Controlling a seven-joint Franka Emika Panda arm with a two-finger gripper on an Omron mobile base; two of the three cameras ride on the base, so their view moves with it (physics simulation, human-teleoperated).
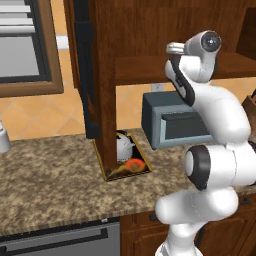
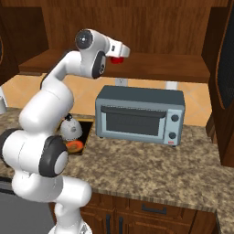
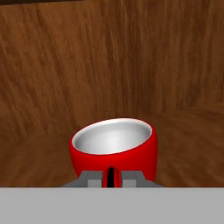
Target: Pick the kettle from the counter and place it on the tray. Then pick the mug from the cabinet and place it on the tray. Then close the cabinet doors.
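Left base view first: finds the kettle (image 1: 124,145) sitting on the tray (image 1: 145,168), down on the counter (image 1: 50,185) beside the open cabinet door (image 1: 87,75). Judges that half of the job done. Shows the arm bent up and reaching into the cabinet (image 1: 130,30) above.

Right base view next: puts the gripper (image 2: 120,54) on the shelf level, right at the red mug (image 2: 118,60), which stands upright well above the toaster oven (image 2: 139,114). Places tray and kettle low and to the left, partly behind the arm.

Hand view last: looks along the fingers (image 3: 94,178) straight at the mug, dead ahead and centred, mouth up, pale inside showing. Leaves only a thin dark slit between the two tips, pressed against the mug's near side. Cannot tell whether clamped on a handle there or merely nearly closed in front; no handle visible to either side. Suggests a lift and a draw back out of the shelf, then down and left toward the tray.
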